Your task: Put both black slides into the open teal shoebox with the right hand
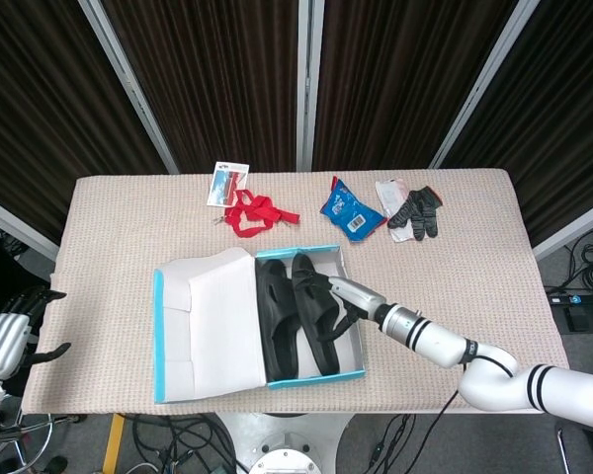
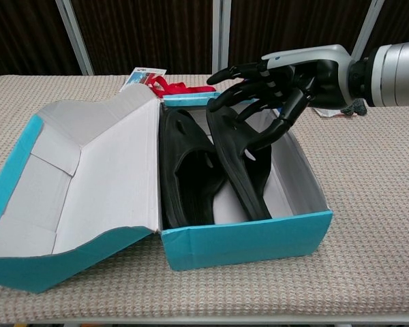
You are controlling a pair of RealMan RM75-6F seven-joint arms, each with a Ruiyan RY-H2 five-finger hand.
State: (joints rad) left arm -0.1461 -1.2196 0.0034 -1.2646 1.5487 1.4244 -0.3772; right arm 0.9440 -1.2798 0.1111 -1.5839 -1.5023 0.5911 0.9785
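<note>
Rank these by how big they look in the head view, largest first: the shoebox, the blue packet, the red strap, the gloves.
1. shoebox
2. red strap
3. blue packet and gloves: too alike to rank.

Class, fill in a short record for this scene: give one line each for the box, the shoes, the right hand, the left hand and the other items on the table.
box: teal shoebox, lid open to the left
shoes: two black slides inside the box, the right one tilted on edge
right hand: right hand over the box, fingers spread at the tilted slide; grip unclear
left hand: left hand off the table's left edge, holding nothing
other items: red strap, blue packet, dark gloves
</note>
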